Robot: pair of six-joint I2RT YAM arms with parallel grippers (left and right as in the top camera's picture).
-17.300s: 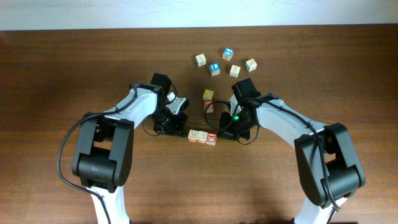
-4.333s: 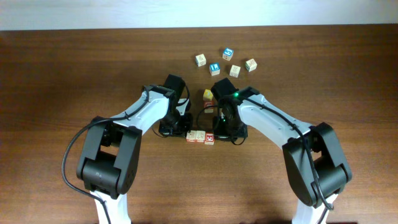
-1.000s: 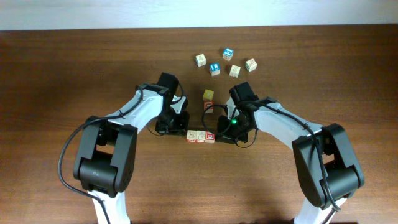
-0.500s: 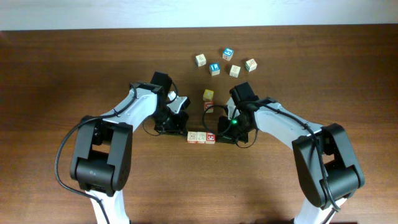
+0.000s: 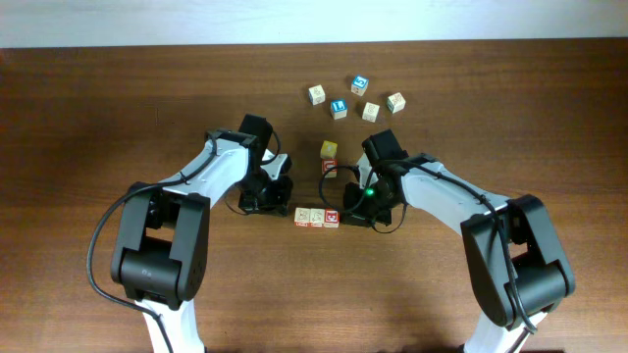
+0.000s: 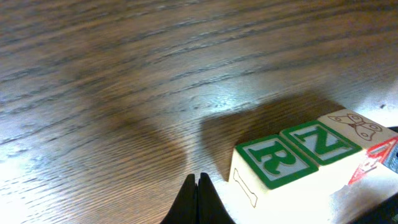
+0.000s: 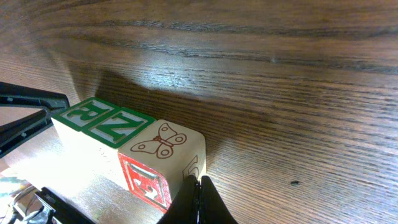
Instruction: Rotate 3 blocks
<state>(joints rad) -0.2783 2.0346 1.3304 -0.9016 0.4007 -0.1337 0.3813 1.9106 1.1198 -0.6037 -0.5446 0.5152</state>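
The bench (image 6: 93, 93) is dark brown wood with streaked grain and a smooth, semi-gloss finish, catching a pale glare to the left of the blocks (image 6: 292, 158). The blocks are pale, matt wood with smooth faces printed in flat green and red. The left tool (image 6: 198, 198) and right tool (image 7: 199, 198) end in matt black tips, and the arm shells (image 5: 216, 169) look like smooth white plastic.

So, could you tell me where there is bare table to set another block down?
Bare wood lies left of the left arm, right of the right arm, and in front of the row of three blocks toward the near edge. It is crowded at the row, hemmed by the left claw and right claw, and behind it among the loose cubes.
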